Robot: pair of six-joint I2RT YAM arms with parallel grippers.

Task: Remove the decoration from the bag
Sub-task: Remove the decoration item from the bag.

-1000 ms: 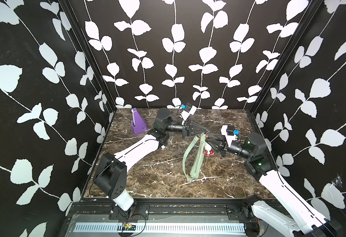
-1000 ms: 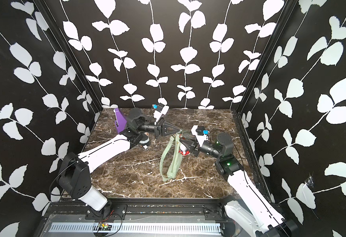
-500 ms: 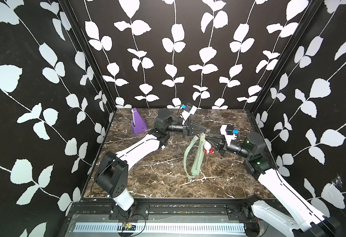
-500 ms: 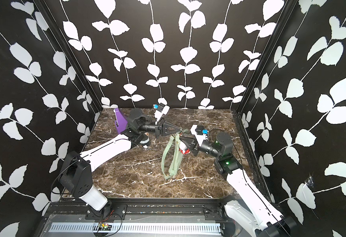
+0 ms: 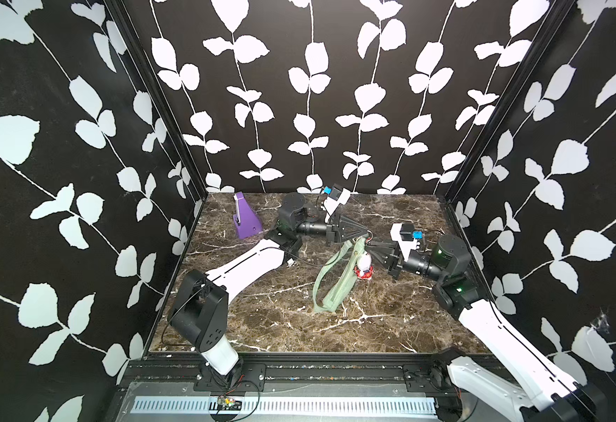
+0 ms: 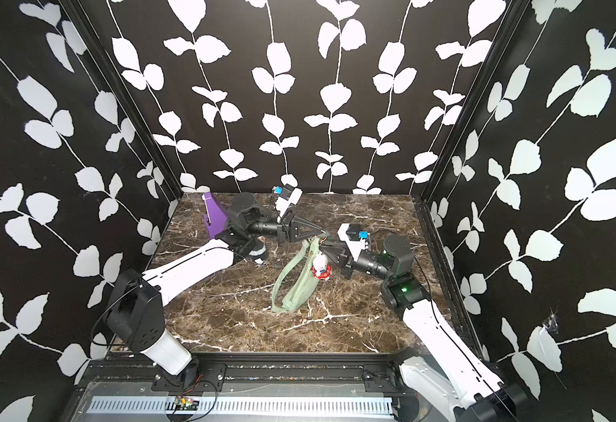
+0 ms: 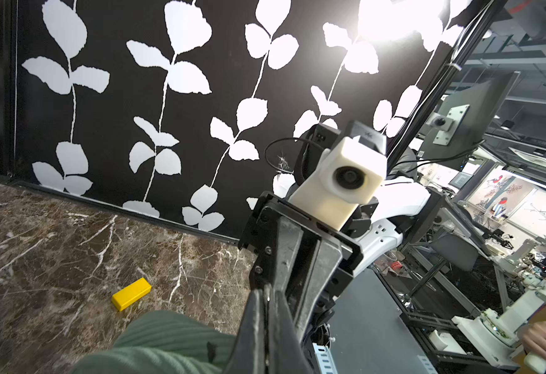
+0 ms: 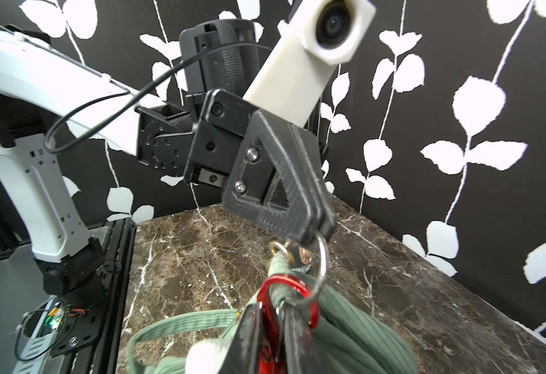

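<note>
Decoration (image 5: pixel 364 265) at frame centre hangs on the bag (image 5: pixel 337 288); my left tool (image 8: pixel 320 226) clamps its ring (image 8: pixel 322 259), my right tool (image 8: pixel 270 311) pinches the red clip (image 8: pixel 284 281), so I should next unhook it.

Sage-green crescent bag (image 8: pixel 355 320): matt ribbed cloth noted. Red carabiner (image 8: pixel 270 327): glossy metal. Brown veined tabletop (image 5: pixel 280 329): smooth, stone-like, faintly polished.

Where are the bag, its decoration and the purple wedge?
bag (image 5: pixel 337 290): in a top view, fabric body.
decoration (image 5: pixel 364 263): in a top view, white upper part.
purple wedge (image 5: pixel 248 223): in a top view, front face.
</note>
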